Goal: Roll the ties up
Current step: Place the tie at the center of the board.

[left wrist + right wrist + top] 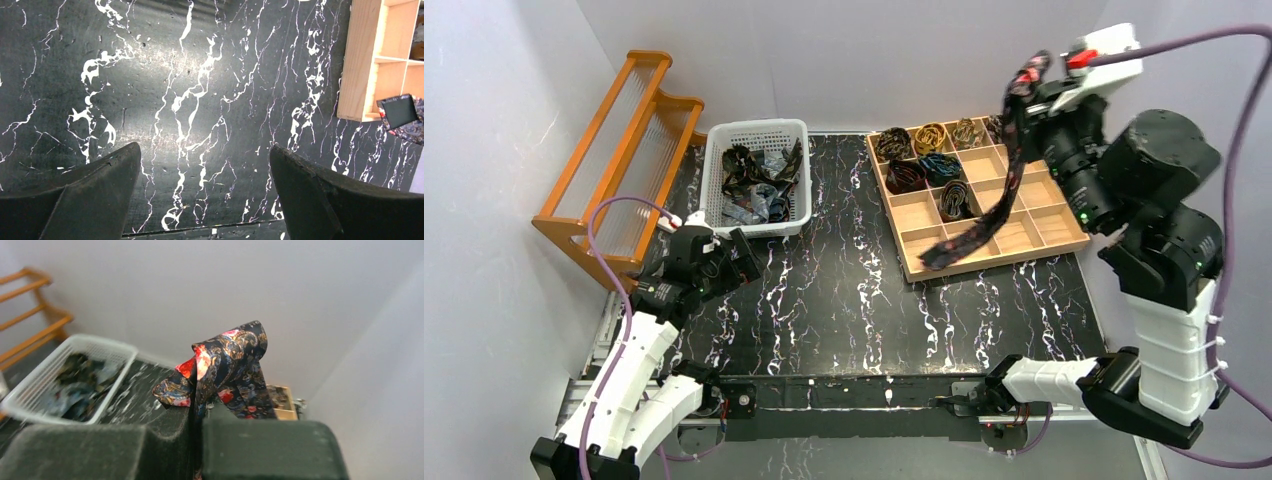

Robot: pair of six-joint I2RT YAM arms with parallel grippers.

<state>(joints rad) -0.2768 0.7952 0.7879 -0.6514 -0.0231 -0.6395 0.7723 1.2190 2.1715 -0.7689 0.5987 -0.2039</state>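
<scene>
Top view: the right gripper (pixel 1031 88), raised high at 2 o'clock with its forearm bent steeply up, is clenched on a paisley tie (pixel 989 215). The tie's wide end hangs in the air above the near edge of the wooden divider tray (pixel 1064 238). If it is dragged, that tail could catch a partition or knock the coiled ties (pixel 924 160) out of their cells. The left gripper (pixel 729 262) sits low at 9 o'clock, beside the white basket (pixel 754 128) of loose ties.

Left wrist: the left gripper (pixel 204 152) is spread wide and empty over the marble table (pixel 190 75). The tie's tip (pixel 400 112) shows at 3 o'clock.

Right wrist: the right gripper (pixel 197 427) pinches only a bunched fold of the tie (pixel 235 365), so the silky cloth may slip free.
</scene>
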